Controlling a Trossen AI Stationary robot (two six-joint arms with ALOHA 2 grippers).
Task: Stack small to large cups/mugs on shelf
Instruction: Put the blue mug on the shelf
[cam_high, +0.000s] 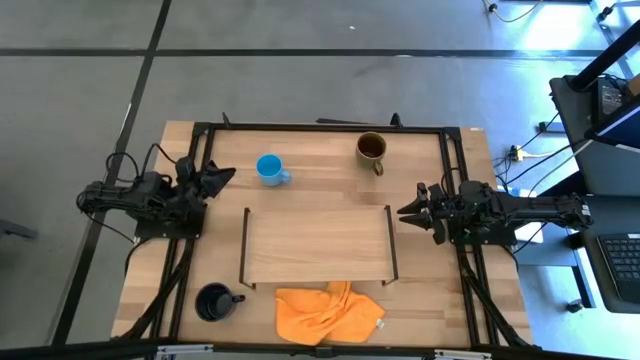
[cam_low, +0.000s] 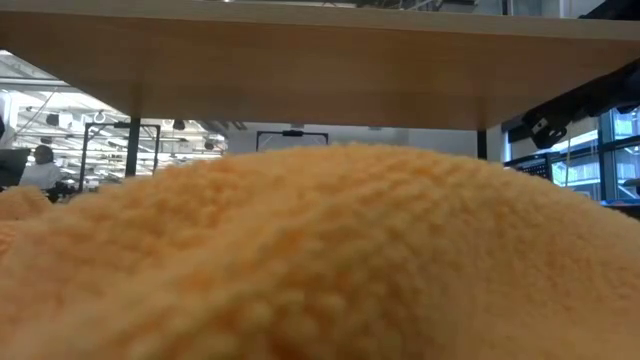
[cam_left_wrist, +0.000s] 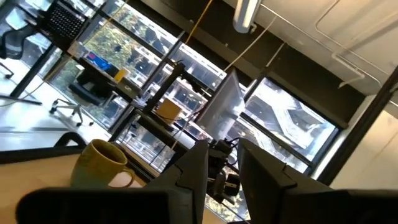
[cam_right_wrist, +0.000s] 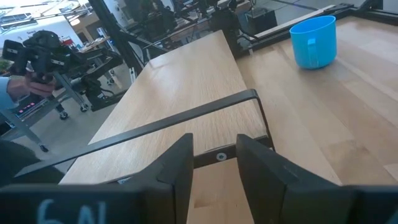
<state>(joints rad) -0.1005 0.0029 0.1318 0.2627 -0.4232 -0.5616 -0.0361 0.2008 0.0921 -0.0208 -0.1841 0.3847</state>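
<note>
The shelf (cam_high: 317, 245) is a low light-wood board with black end frames in the middle of the table; it also shows in the right wrist view (cam_right_wrist: 186, 81). The small light-blue mug (cam_high: 270, 170) stands upright on the table behind the shelf's left part, also in the right wrist view (cam_right_wrist: 315, 41). The olive-brown mug (cam_high: 372, 149) stands at the far edge, also in the left wrist view (cam_left_wrist: 102, 165). The black mug (cam_high: 215, 301) stands near the front left corner. My left gripper (cam_high: 225, 175) is open, left of the blue mug. My right gripper (cam_high: 405, 211) is open, by the shelf's right end frame (cam_right_wrist: 258, 115).
An orange cloth (cam_high: 330, 312) lies crumpled at the table's front edge, before the shelf, and fills most of the low view (cam_low: 320, 260) under the shelf board (cam_low: 320, 70). Black rails (cam_high: 320, 126) frame the table. A person's hand (cam_right_wrist: 18, 87) shows beyond the table.
</note>
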